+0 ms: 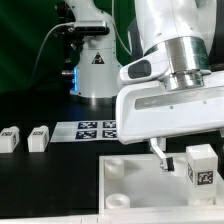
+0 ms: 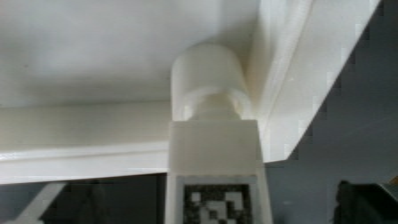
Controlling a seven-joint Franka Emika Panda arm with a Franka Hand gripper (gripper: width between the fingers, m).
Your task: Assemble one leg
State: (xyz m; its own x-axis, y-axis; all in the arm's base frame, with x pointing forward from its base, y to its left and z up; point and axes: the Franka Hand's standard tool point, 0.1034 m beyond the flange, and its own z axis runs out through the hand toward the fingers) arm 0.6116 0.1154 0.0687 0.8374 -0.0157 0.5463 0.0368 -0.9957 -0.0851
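Gripper (image 1: 176,157) hangs low, jaws spread, gripping nothing. One dark fingertip (image 1: 158,152) shows clear of the small white plastic rectangular leg (image 1: 203,165), which stands upright just beside it toward the exterior view's right, tag facing out. The leg sits on the large white square plate (image 1: 130,178). Two more white tagged posts (image 1: 38,138) (image 1: 10,138) stand close together on the black table (image 1: 40,185), near the marker board (image 1: 95,128).

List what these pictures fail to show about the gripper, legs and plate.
1. Gripper open or shut: exterior view, one finger hidden behind the leg.
2. Tag pattern on the leg: wrist view, blurred and cut by the picture's edge.
3. Plate outline: exterior view, cut by the edge, partly behind the leg.
4. Tags on spare legs: exterior view, too small.
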